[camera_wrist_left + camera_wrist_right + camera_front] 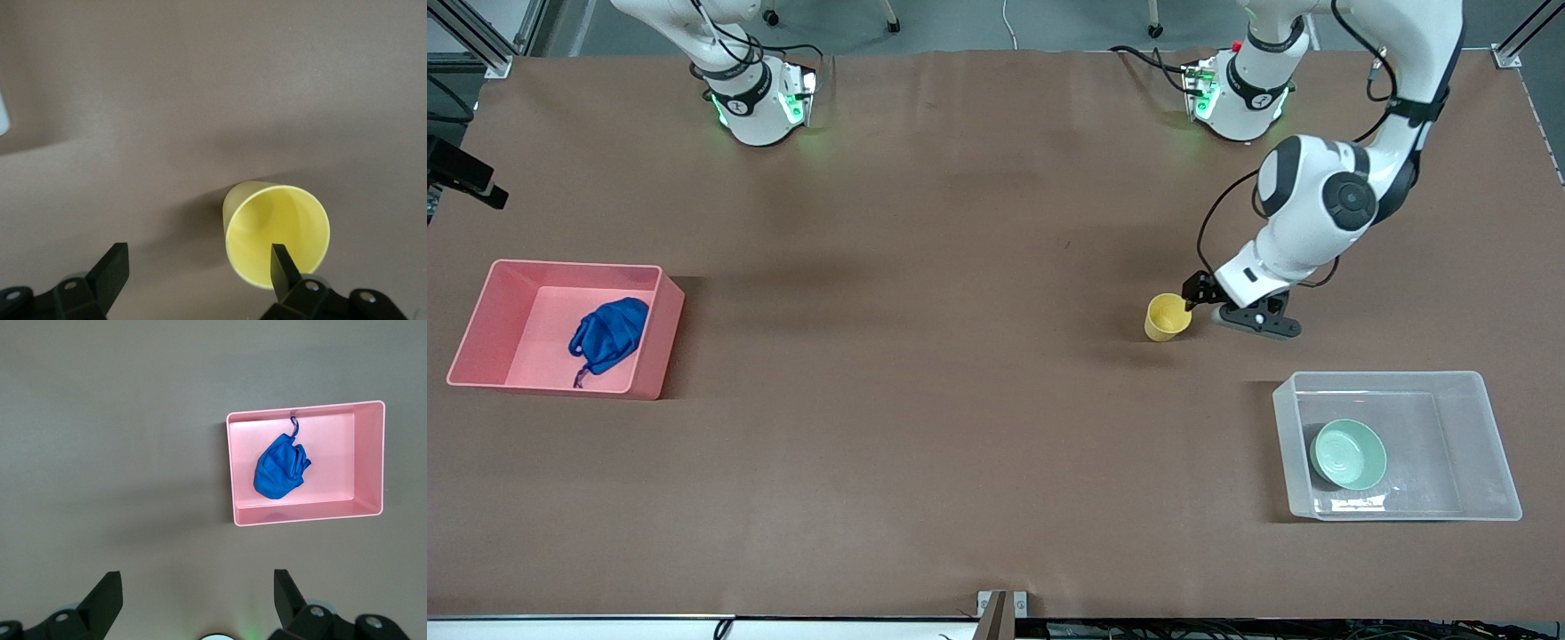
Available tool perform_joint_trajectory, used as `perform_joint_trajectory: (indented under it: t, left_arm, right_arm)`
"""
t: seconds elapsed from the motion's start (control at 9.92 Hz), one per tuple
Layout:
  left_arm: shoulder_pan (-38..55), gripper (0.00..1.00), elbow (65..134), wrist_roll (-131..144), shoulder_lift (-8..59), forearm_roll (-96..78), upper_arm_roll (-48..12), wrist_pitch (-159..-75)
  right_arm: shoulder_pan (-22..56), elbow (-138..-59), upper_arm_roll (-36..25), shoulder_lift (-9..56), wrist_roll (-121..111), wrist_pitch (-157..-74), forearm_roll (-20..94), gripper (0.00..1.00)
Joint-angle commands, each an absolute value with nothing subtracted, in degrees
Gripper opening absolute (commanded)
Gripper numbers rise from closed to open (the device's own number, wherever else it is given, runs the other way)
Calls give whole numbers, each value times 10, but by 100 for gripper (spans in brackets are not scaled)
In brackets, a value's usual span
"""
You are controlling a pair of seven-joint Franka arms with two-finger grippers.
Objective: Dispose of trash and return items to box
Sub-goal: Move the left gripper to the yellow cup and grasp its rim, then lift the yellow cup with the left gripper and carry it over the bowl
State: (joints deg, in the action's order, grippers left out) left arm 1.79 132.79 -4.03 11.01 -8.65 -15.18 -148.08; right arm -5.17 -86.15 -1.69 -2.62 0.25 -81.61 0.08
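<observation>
Front view: the left gripper (1190, 305) sits low at the rim of the yellow cup (1167, 317), which stands upright on the brown counter (960, 356), toward the left arm's end and farther from the camera than the clear box (1489, 444). In the left wrist view the left gripper (200, 267) has its jaws spread wide, with one finger (280, 261) over the cup's (277, 233) open mouth and the other finger (113, 267) well out to the side over bare counter; they do not grip the cup. The green bowl (1348, 454) lies inside the clear box, close to the wall facing the middle of the counter.

At the right arm's end, the blue trash (608, 334) lies in the pink bin (654, 338), its thin tail pointing toward the front camera. The right wrist view looks down on the same pink bin (373, 460) and blue trash (280, 468) from high up; the right gripper (197, 590) waits there, jaws wide and holding nothing.
</observation>
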Motion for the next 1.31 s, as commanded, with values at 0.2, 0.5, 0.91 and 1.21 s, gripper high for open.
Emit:
perform_joint_trajectory:
  t: [0.2, 0.5, 0.91, 1.21]
  left_arm:
    - [25, 2, 1336, -32, 175, -72, -161, -1534]
    - [25, 0, 1336, -32, 176, -71, -164, -1530]
    - [19, 0, 1263, -41, 136, -72, -146, -1449]
    - [25, 0, 1083, -68, 188, -71, -64, -1350]
  right_arm:
    - [-59, -828, -15, -3, -50, -799, -11, 100]
    - [-60, -830, -14, -3, -36, -802, -11, 100]
    - [-58, -831, -14, -3, 2, -800, -8, 100]
    - [-58, -829, -14, -3, 4, -798, -4, 100]
